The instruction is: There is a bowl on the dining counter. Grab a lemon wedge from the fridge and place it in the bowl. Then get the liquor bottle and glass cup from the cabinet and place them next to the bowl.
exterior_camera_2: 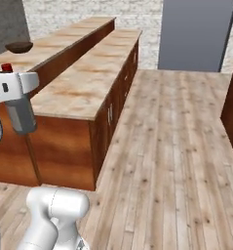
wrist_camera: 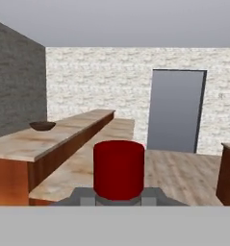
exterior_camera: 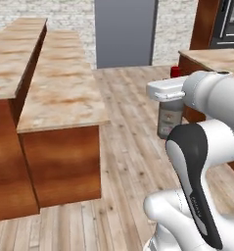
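The bottle (exterior_camera: 169, 119) hangs in the air over the wooden floor (exterior_camera: 128, 147), gripped by the pincer (exterior_camera: 173, 100) near its neck — a clear greyish body with a pale label shows below the white hand, and the red cap (exterior_camera: 175, 72) pokes up behind it. In the hand view the cap (wrist_camera: 119, 169) sits dead centre right in front of the camera, with the grey shoulders of the bottle just under it, so the pincer stands narrow, closed on the bottle. From the right base view the hand is at the left edge, the cap (exterior_camera_2: 7, 67) just above it. The long bench (exterior_camera_2: 54, 46) with its beige veined top runs away to the left, high tier on the far left and a lower tier (exterior_camera_2: 88, 78) beside it, both on reddish-brown wood fronts. The bowl (exterior_camera_2: 19, 47) — small, round, dark brown — rests on the high tier toward its near end, well apart from the bottle; the hand view shows it (wrist_camera: 42, 126) there too, left of the cap. A grey door (wrist_camera: 176, 110) is set in the pale brick wall at the far end of the room. On the right in the left base view, another bench (exterior_camera: 211, 59) stands just behind the arm.
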{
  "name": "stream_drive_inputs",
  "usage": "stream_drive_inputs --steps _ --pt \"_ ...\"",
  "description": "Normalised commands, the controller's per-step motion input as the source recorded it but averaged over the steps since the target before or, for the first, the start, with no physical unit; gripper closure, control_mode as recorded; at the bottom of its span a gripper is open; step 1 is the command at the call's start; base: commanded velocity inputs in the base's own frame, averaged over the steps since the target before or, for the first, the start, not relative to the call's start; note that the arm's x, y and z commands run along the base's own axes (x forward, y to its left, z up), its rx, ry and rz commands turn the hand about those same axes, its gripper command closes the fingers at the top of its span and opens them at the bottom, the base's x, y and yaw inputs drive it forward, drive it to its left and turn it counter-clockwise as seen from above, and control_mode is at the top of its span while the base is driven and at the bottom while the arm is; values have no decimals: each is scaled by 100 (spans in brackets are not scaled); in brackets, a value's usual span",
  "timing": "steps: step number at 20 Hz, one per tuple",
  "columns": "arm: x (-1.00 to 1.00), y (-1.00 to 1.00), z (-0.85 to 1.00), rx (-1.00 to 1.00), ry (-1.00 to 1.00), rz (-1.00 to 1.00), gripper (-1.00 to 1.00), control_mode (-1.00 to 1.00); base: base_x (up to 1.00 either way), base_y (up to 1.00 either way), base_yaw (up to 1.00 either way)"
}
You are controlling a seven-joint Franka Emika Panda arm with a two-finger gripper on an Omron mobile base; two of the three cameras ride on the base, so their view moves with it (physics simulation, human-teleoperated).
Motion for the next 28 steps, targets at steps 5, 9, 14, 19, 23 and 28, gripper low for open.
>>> stream_drive_inputs --steps 5,9,14,19,23,28 --pt "0 0 0 0 0 0 100 100 6 100 -1" --pt "0 0 0 0 0 0 100 100 4 100 0" --pt "0 0 0 0 0 0 100 100 13 100 -6" --pt "0 0 0 0 0 0 100 100 21 100 -12" --pt "0 0 0 0 0 0 100 100 24 100 -16" --pt "0 0 0 0 0 0 100 100 26 100 -18"
